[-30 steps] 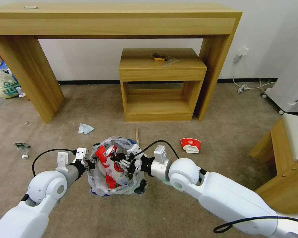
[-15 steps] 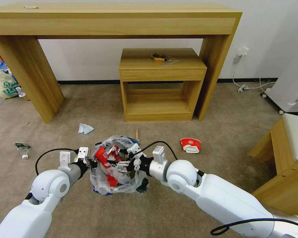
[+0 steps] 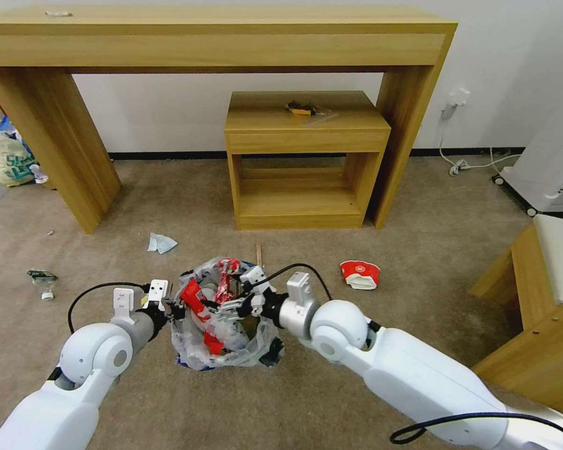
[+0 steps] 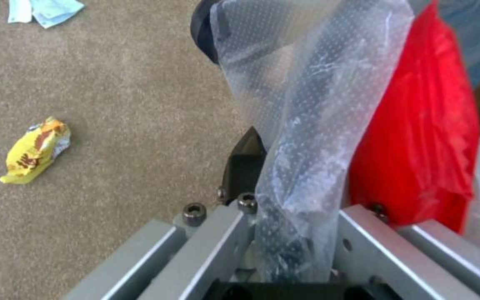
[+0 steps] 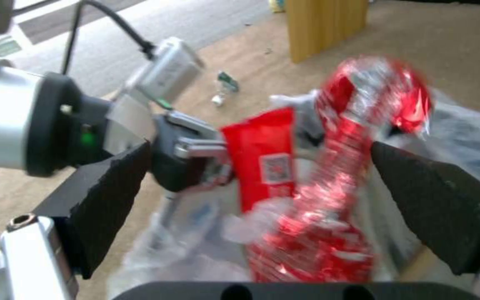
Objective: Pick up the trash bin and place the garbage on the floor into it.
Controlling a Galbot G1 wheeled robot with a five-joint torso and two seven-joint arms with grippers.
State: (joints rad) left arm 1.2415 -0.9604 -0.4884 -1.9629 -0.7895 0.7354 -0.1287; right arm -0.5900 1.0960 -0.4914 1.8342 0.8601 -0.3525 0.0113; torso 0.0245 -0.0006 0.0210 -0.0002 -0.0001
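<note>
The trash bin (image 3: 256, 340), dark and lined with a crinkly clear bag, hangs just above the carpet floor (image 3: 418, 250) in front of me. My left gripper (image 3: 172, 307) is shut on its near-left rim and bag (image 4: 306, 137). My right gripper (image 3: 228, 306) hovers over the bin's mouth, open (image 5: 259, 152). A crinkly red wrapper (image 5: 356, 137) stands blurred between the spread fingers, touching neither. A flat red wrapper (image 3: 194, 295) leans inside. Garbage on the carpet: a tissue (image 3: 161, 242), a wooden stick (image 3: 259, 254), a crushed red-white cup (image 3: 360, 274), and a yellow wrapper (image 4: 34, 150).
A long wooden desk (image 3: 219, 37) spans the back, with a low wooden cabinet (image 3: 306, 156) under it. A yellowish printed bag (image 3: 7, 156) sits far left, small litter (image 3: 42, 279) lies left, and a wooden seat (image 3: 537, 312) and white appliance (image 3: 550, 169) stand right.
My right gripper has shifted slightly left over the bin, and the crinkly red wrapper now sticks up higher at the far rim. The left gripper keeps its hold.
</note>
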